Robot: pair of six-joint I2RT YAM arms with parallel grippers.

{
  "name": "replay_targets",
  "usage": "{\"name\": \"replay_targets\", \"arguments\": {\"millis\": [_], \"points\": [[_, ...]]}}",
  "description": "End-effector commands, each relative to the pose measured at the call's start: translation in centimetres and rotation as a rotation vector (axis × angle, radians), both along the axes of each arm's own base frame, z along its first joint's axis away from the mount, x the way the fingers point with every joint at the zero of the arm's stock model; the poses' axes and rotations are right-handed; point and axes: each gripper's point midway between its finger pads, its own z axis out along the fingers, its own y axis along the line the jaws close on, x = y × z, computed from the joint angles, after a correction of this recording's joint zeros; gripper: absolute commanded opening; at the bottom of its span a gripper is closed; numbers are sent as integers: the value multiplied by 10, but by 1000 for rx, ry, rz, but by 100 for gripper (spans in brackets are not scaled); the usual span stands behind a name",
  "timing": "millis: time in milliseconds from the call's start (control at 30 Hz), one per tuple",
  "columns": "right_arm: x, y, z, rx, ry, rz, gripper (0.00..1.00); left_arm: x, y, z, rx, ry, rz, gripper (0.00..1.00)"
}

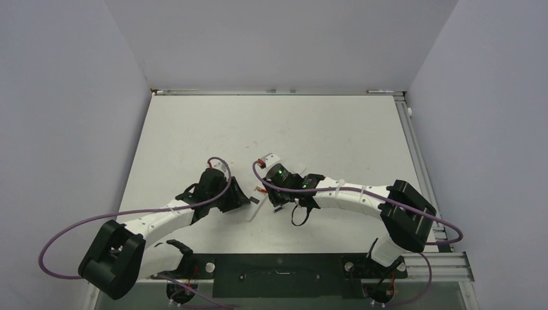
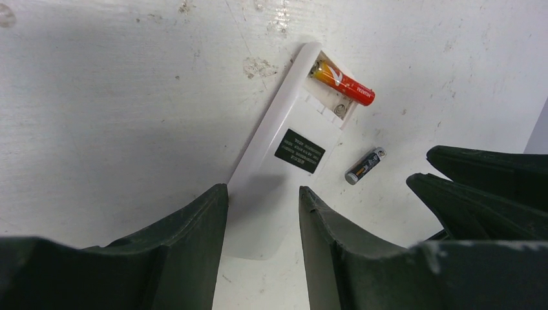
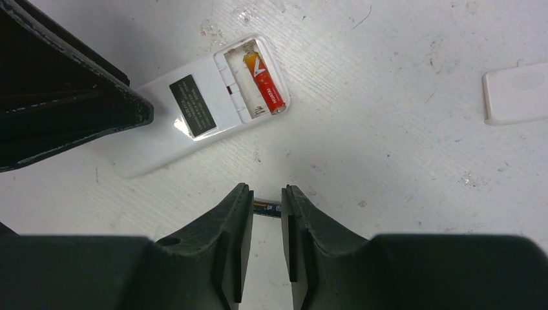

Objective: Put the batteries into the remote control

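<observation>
1. The remote control point(image 2: 274, 139) lies back-up on the desk point(image 1: 310, 129), about halfway between the left and right edges and nearer the near edge than the far one.
2. Its battery bay is uncovered. The red battery point(image 2: 342, 82) lies in the slot along the remote's outer edge. From the left wrist, one end seems to poke past the rim.
3. I can see white lettering on the red battery, but I cannot read it for certain.
4. A black label point(image 2: 299, 150) on the remote's back carries lines of white print that are too fine to read.
5. The dark battery point(image 2: 365, 166) lies loose on the desk just beside the remote. Its markings are unreadable.
6. My left tool point(image 2: 263, 188) is partly closed, its fingers pressed against the remote's long sides at the end away from the bay.
7. My right tool point(image 3: 266, 187) hangs over the dark battery with only a narrow gap between its fingers, gripping nothing.
8. A flat white plate point(image 3: 517, 97) lies apart on the desk.
</observation>
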Motion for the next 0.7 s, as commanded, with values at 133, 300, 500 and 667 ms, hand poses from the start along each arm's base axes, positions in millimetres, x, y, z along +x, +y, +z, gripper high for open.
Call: {"name": "replay_targets", "arguments": {"millis": [133,300,500,667], "points": [[7,4,22,56,-56,-36,24,-3,-18,10,-81,-32,-23,41],[9,5,20,53,-56,-42,25,-8,-23,10,-95,-32,-30,40],[12,10,22,61,-60,-46,25,-9,-24,12,-95,-42,-25,40],[17,15,23,60,-65,-44,25,-8,-13,11,-26,-46,-14,45]]}}
